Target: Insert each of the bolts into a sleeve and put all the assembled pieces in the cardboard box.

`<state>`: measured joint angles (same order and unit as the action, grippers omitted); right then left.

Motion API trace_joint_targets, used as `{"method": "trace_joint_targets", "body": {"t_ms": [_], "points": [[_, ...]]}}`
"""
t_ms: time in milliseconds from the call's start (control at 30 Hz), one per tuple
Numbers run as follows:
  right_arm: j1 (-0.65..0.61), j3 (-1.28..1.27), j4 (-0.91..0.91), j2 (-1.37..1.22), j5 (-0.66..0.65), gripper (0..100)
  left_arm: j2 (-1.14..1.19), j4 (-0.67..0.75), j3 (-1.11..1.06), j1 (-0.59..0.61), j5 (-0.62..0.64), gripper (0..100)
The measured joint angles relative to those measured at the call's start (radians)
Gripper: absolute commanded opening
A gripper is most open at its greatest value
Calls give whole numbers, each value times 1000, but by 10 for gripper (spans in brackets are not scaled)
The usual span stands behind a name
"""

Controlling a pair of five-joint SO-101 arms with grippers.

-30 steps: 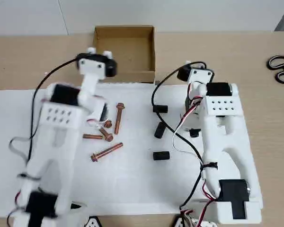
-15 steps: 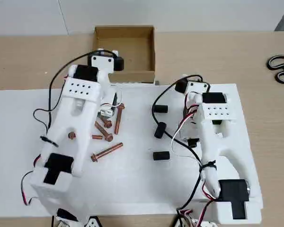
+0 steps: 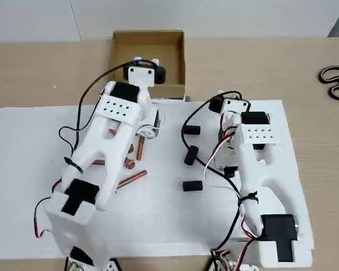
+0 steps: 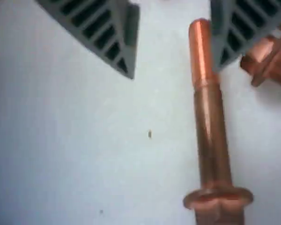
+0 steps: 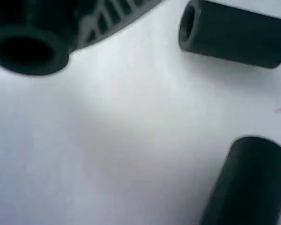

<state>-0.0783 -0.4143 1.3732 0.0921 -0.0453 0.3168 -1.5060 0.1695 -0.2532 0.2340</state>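
L tool (image 4: 173,70) swung in over bolts (image 3: 131,179); jaws apart, one bolt (image 4: 210,122) tip between them. Grasp prob next; nothing assembled yet.

bolt (image 4: 210,122) head cropped, sleeve (image 5: 250,183) cut off

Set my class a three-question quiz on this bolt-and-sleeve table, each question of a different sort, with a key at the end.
1. True or false: the scissors lie inside the cardboard box.
2. Pick one. In the left wrist view, the left gripper is: A) open, with a bolt lying by one finger; B) shut on the bolt; C) shut on nothing.
3. Fill the gap: in the high view, the bolts lie on the ___ arm's side of the white sheet.

Key: 1 false; 2 A; 3 left.
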Motion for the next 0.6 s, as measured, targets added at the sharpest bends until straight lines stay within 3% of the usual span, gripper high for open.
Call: {"method": "trace_joint_targets", "body": {"t_ms": [600], "points": [[0,0,-9,0,0,4,141,94,58,34,8,115]]}}
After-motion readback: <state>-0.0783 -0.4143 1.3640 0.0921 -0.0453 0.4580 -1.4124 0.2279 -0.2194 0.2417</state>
